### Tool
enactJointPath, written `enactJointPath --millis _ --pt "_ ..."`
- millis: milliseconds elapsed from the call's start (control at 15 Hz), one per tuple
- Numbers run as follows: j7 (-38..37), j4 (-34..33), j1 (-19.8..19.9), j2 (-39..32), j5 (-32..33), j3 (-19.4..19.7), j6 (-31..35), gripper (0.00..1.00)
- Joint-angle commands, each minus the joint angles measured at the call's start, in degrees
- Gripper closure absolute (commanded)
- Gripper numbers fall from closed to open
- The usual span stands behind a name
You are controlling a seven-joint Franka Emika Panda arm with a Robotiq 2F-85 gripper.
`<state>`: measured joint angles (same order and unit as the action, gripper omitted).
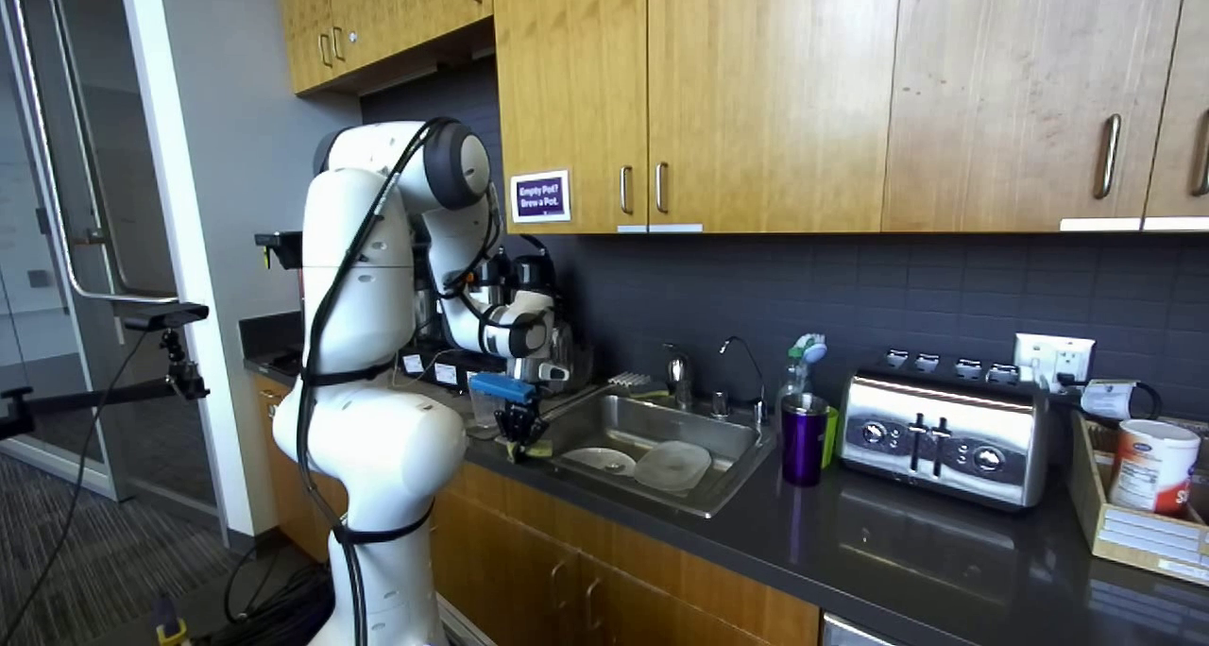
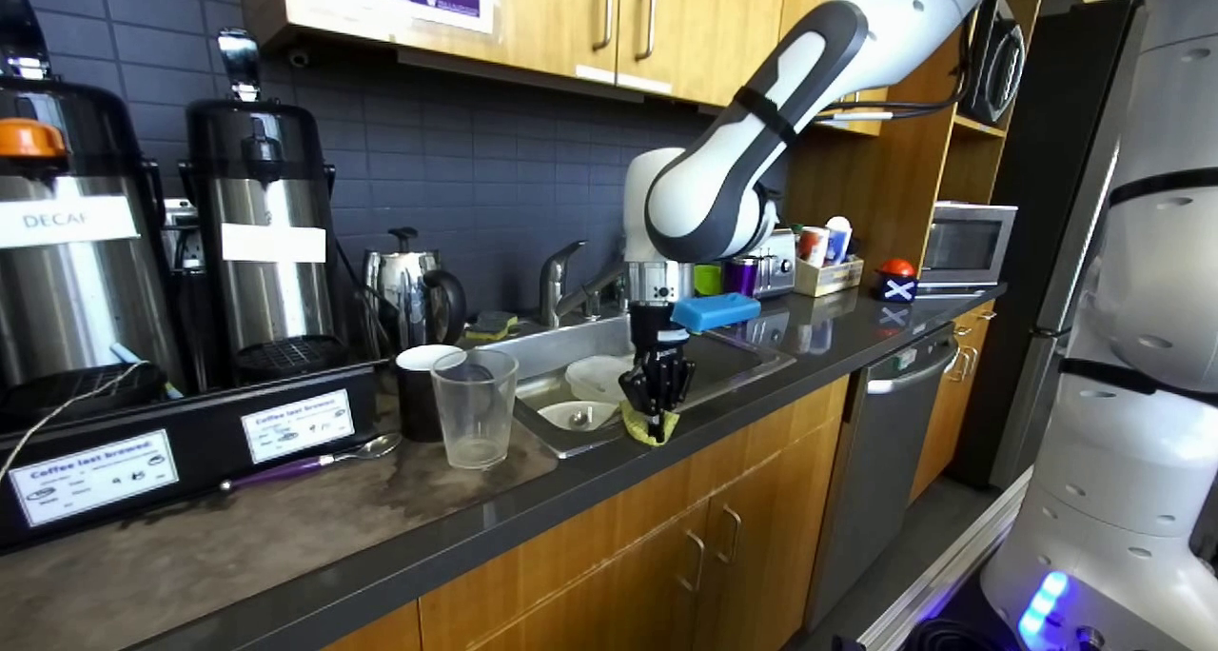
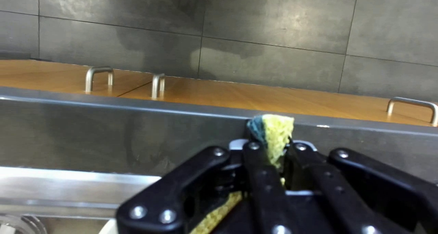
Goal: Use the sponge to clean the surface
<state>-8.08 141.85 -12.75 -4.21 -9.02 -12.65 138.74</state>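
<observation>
The sponge (image 3: 278, 129) is yellow with a blue-green scrub side. In the wrist view it is pinched and folded between the fingers of my gripper (image 3: 277, 146), with part of it showing behind the left finger. In an exterior view the sponge (image 2: 635, 423) flares out around the fingertips of my downward-pointing gripper (image 2: 658, 421). It is at the countertop (image 2: 580, 465), on the narrow strip between the sink and the front edge, and appears to touch it. The sponge (image 1: 541, 449) also shows low at my gripper (image 1: 519, 448) in an exterior view. The countertop (image 1: 756, 533) is dark and glossy.
The steel sink (image 1: 704, 509) holds plastic lids or bowls beside my gripper. A clear cup (image 2: 476, 413) and dark mug (image 2: 417, 399) stand near the sink. Another yellow-green sponge (image 2: 491, 325) lies by the faucet (image 2: 554, 285). A purple cup (image 1: 804, 443) and toaster (image 1: 945, 438) stand beyond.
</observation>
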Motion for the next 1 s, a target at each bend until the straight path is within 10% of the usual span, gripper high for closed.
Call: enactJointPath --millis 0,933 --pt "1.84 2.38 2.61 -0.83 2.02 2.72 1.81 0.97" --pt "5.24 4.59 10.44 -1.04 4.0 10.92 4.11 0.97"
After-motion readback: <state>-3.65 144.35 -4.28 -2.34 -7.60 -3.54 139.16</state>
